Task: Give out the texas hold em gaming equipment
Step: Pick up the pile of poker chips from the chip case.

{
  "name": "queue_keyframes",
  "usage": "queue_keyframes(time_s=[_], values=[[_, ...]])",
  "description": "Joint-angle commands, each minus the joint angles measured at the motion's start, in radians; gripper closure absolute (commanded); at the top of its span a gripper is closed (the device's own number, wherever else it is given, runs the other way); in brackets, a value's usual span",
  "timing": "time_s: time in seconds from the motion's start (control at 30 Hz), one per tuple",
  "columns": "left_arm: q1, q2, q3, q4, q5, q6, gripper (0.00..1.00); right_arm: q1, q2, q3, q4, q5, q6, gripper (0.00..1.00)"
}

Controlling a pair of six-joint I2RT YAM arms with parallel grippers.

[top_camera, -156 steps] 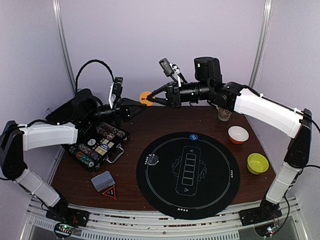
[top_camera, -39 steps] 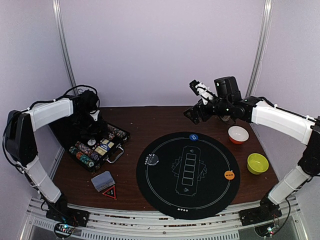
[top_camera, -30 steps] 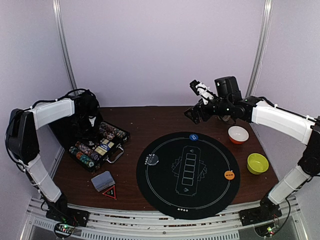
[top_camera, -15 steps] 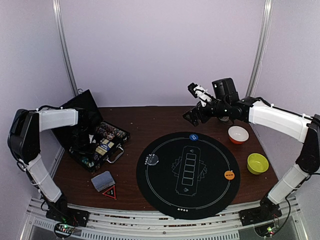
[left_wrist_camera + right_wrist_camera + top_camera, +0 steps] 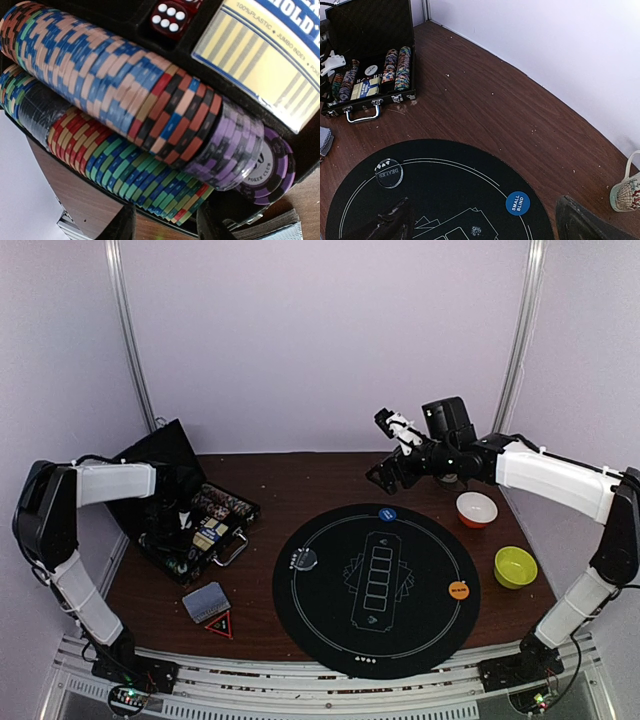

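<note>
An open black case [image 5: 228,543] at the table's left holds rows of stripe-edged poker chips [image 5: 125,95], a boxed card deck [image 5: 265,55] and a red die [image 5: 169,17]. My left gripper [image 5: 178,530] is down inside the case. Its fingers stand apart either side of the end of the green-and-blue chip row [image 5: 150,185], so the left gripper [image 5: 167,227] is open and holds nothing. A loose stack of grey-blue-backed cards [image 5: 206,601] lies near the front left. On the black mat [image 5: 300,610] sit a blue button [image 5: 388,513], a clear dealer button [image 5: 304,559] and an orange button [image 5: 458,590]. My right gripper [image 5: 385,472] hovers wide open over the mat's far edge.
An orange bowl [image 5: 476,508] and a green bowl [image 5: 515,566] stand right of the mat. A patterned mug [image 5: 626,192] is at the back right. A red triangular card [image 5: 220,624] lies by the loose cards. The case lid [image 5: 160,450] stands upright behind the chips.
My left gripper has dropped low over the chip rows. The right arm has put the orange button down on the mat and moved back to the right.
</note>
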Motion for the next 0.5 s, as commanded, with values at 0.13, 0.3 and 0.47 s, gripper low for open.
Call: queue_keyframes(time_s=[0.13, 0.3, 0.47], values=[[0.002, -0.054, -0.070, 0.124, 0.105, 0.042, 0.61, -0.005, 0.020, 0.047, -0.033, -0.015, -0.006, 0.00], [-0.018, -0.099, -0.087, 0.143, 0.110, 0.058, 0.60, -0.006, 0.022, 0.048, -0.038, -0.011, -0.007, 0.00], [-0.021, -0.097, -0.084, 0.159, 0.123, 0.073, 0.61, -0.006, 0.033, 0.058, -0.049, -0.018, -0.005, 0.00]])
